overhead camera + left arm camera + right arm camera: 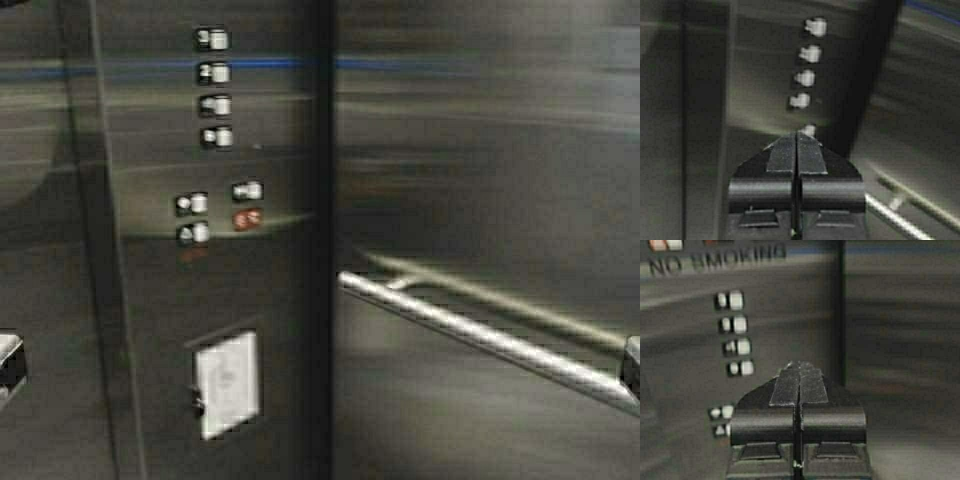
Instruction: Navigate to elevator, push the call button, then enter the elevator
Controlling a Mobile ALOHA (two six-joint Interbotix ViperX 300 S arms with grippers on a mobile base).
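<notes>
I am inside the elevator, facing a corner of its brushed-steel cabin (480, 150). A tubular handrail (480, 335) runs along the right wall. The hall call button is out of view. On the left wall, a control panel carries a column of floor buttons (213, 88), also seen in the left wrist view (807, 62) and the right wrist view (735, 332). My left gripper (796, 134) is shut and empty, pointing at the panel. My right gripper (799, 364) is shut and empty, pointing at the panel near the corner.
Below the floor buttons are a few door buttons (192, 218) and a red button (247, 219). A white card-reader plate (228, 385) sits lower on the panel. "NO SMOKING" lettering (715, 260) is above the buttons. The dark corner seam (322, 240) divides the walls.
</notes>
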